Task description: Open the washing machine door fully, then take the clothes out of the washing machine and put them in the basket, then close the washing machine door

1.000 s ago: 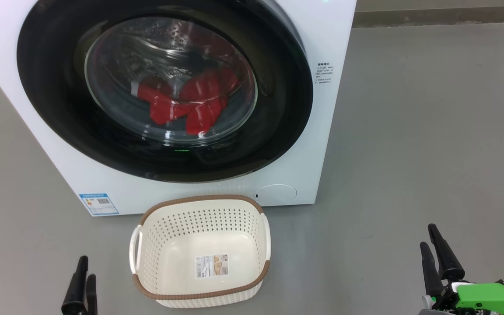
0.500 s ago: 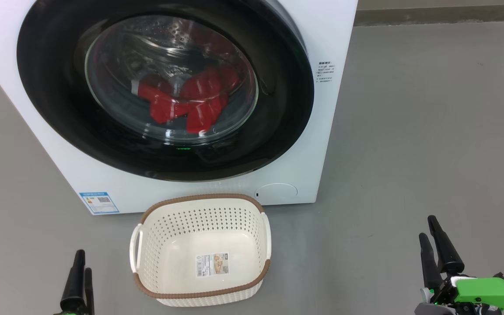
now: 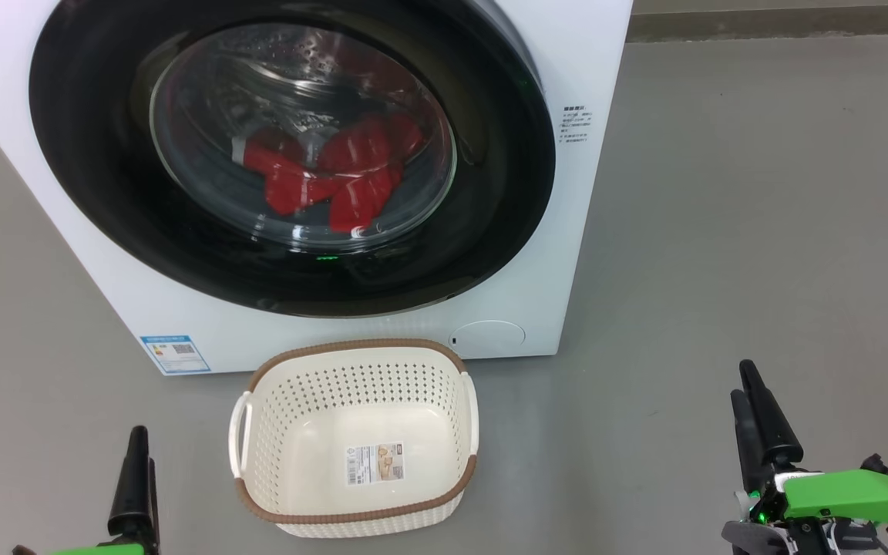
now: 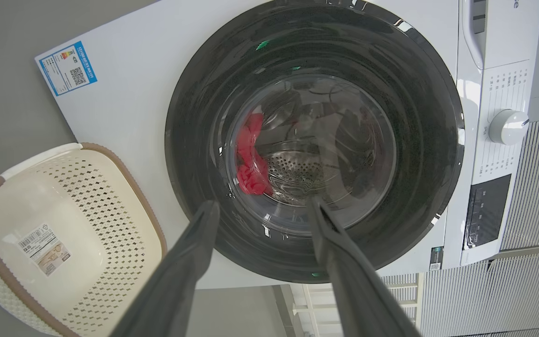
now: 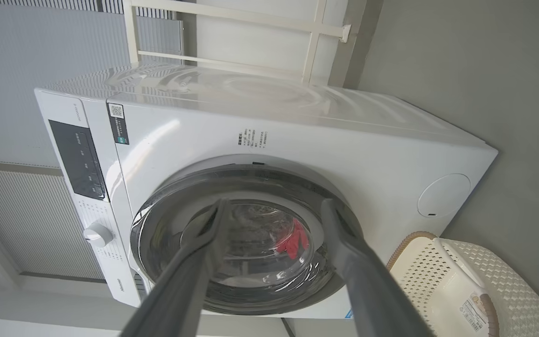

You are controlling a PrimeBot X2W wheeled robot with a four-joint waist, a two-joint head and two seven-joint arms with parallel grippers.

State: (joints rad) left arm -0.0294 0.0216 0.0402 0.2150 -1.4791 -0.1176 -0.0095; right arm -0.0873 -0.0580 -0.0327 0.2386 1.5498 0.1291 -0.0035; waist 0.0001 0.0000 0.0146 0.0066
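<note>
I'm holding both jaws spread empty, left gripper [image 3: 145, 451] at seven o'clock, right gripper [image 3: 741, 379] at four, because the closed washing machine door [image 3: 105, 193] is blocking the clothes [image 3: 297, 189].

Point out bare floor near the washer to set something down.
Widest: the grey floor right of the washing machine and the basket, up to the right gripper. A smaller patch lies left of the basket, between the blue label and the left gripper. Crowded: the slim gap between basket and machine.
</note>
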